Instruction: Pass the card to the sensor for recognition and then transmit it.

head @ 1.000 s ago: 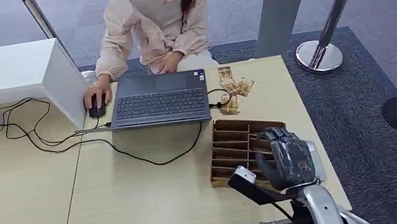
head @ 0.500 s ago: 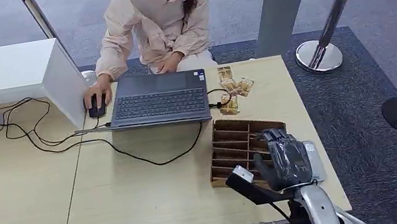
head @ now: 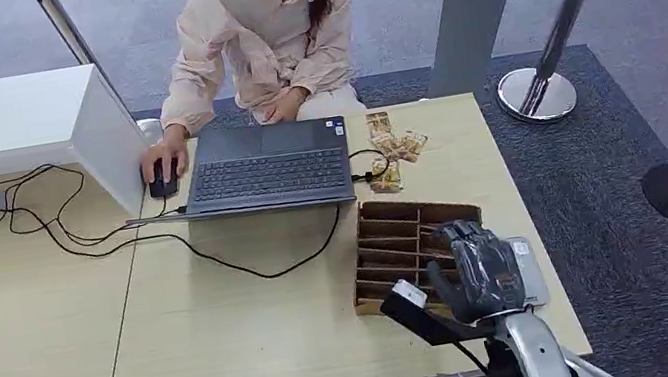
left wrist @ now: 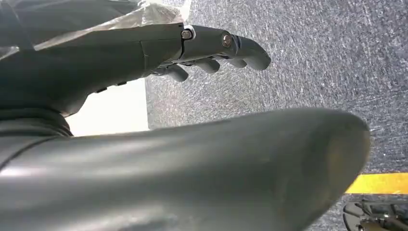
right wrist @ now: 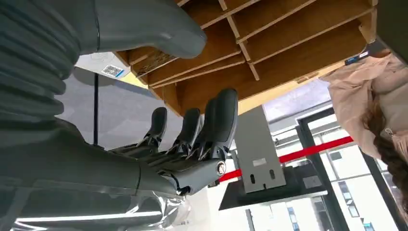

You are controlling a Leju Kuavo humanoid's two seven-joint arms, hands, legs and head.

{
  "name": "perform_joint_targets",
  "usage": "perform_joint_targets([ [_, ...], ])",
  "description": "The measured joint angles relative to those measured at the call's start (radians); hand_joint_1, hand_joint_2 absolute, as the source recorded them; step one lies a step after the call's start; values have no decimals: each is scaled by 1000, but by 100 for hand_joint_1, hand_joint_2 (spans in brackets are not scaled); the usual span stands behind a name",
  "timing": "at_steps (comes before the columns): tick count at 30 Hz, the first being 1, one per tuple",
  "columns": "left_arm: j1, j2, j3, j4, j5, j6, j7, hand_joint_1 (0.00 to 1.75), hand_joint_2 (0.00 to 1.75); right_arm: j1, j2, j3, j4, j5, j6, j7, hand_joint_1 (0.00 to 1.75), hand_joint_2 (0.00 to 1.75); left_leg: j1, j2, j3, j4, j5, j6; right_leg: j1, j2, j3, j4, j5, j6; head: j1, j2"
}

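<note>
Two hands matter here, and neither holds anything. Nearest, the robot's left hand (left wrist: 211, 48) hangs over grey carpet, fingers (left wrist: 240, 45) loosely curled and slightly apart.

At the near right of the pale wooden desk (head: 230, 326), the right hand (head: 480, 272) hovers over the near right part of the brown wooden slotted tray (head: 389, 240). Its dark fingers (right wrist: 223, 115) are bent, tips curving toward the thick thumb, which is held away from them.

The card should be standing in one of the tray's slots (right wrist: 288, 38), but I cannot pick it out with certainty. A mottled brown sliver in one slot in the right wrist view may be it.

By my judgement such a card is light, thin, stiff and smooth, so it could slip or tip in a loose hold. The best grip is probably a pinch on its exposed top edge, thumb on one face and fingers on the other, then a straight lift clear of the dividers.

Just right of the tray lies the flat white sensor pad (head: 530, 269), whose sticker shows in the right wrist view (right wrist: 103, 65).

Farther off, a black cable (head: 251, 262) runs to a dark grey open laptop (head: 268, 167), with small snack packets (head: 390, 149) to its right. At the far edge a person in a pale pink top (head: 261, 38) rests a hand on a black mouse (head: 163, 185).
</note>
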Motion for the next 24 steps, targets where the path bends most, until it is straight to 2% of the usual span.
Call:
perform_joint_targets([
  [10,0,0,0,0,0,0,4,0,0,1,2,11,13,-18,-16,0,87,175,0,0,0,0,0,0,0,0,0,0,0,0,0,0],
  [24,0,0,0,0,0,0,4,0,0,1,5,11,19,-19,-16,0,80,175,0,0,0,0,0,0,0,0,0,0,0,0,0,0],
])
